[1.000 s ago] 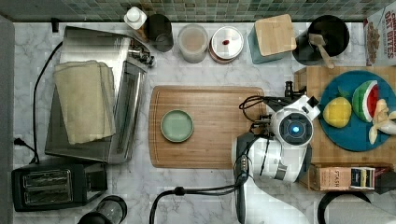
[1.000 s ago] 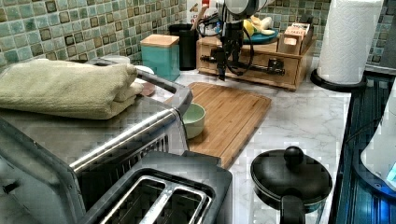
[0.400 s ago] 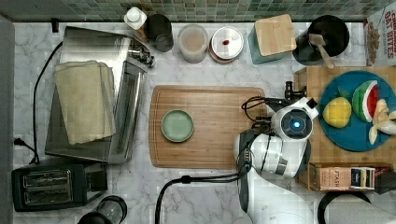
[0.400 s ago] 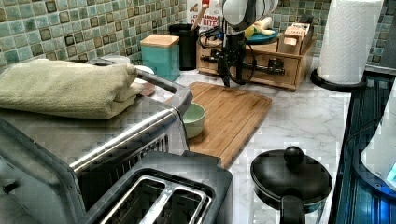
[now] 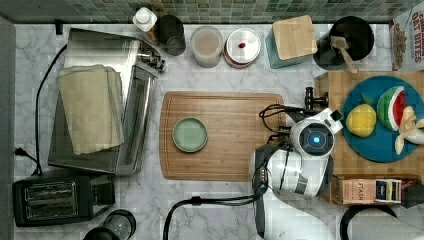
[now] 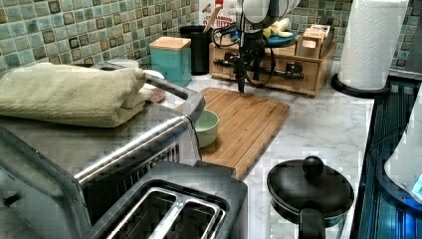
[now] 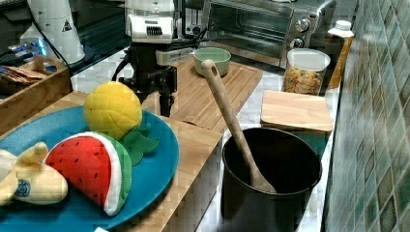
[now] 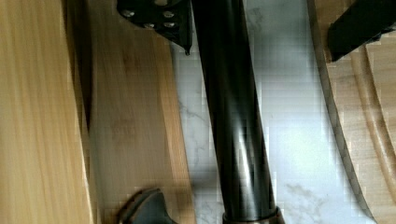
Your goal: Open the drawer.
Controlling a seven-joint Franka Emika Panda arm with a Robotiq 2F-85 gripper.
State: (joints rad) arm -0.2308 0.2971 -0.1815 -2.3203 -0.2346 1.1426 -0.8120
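Observation:
The drawer is the light-wood front low in the wooden box at the left view's back right. Its long black bar handle runs across that front. My gripper hangs straight down at the handle's left part in the left view. In the wrist view the handle passes between the fingers of my gripper. It is open, with one black finger on each side of the bar. From the top view the arm's wrist covers the fingers, and one handle post shows beside it.
The bamboo cutting board with a green bowl lies just beside the handle. A blue plate of toy fruit sits on the box. A toaster oven, jars, a teal canister and a black utensil pot line the counter.
The gripper has barely moved in front of the box; it is still level with the handle, and its fingers straddle the bar.

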